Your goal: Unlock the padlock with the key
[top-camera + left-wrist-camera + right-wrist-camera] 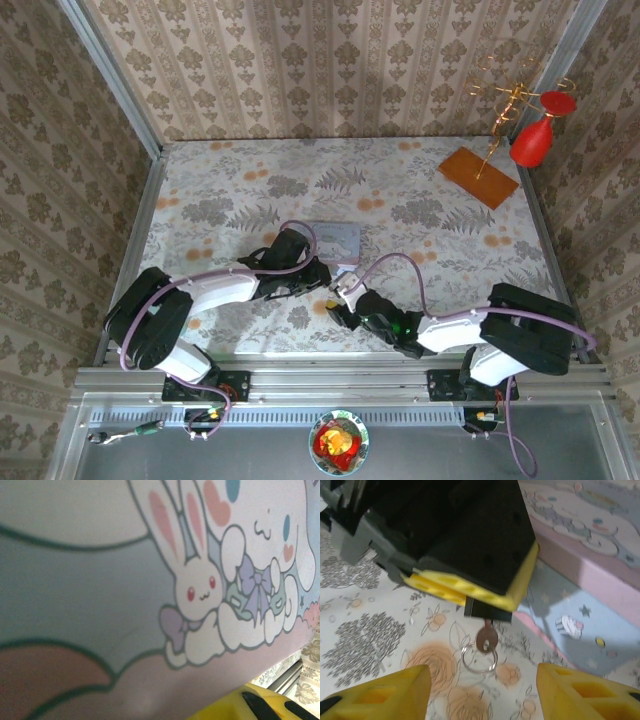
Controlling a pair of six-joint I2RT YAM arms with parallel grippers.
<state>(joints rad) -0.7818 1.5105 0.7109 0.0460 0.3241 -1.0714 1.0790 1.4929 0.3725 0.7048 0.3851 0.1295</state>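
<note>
From the overhead camera I see both arms folded in toward the middle of the flowered table (pixel 230 190). The left gripper (pixel 312 280) and the right gripper (pixel 340 300) are almost nose to nose, just in front of the pale blue tin (pixel 338 238). Whatever sits between them is too small for me to make out from up here. On the left wrist camera I get the tin's cartoon rabbit print up close, with one yellow finger pad (pixel 225 710) poking in at the bottom right; I cannot read the grip from there. The right wrist camera tells me more: the left gripper's yellow pads are clamped on the dark padlock (pixel 487 611), which sticks out below them, above the table and beside the tin. The key (pixel 486 640) hangs straight down from the padlock's underside, with a wire key ring (pixel 479 661) looped through its head. My right gripper's two yellow fingers (pixel 385 692) stand wide apart at the bottom of that view, one on either side below the key, with nothing between them.
</note>
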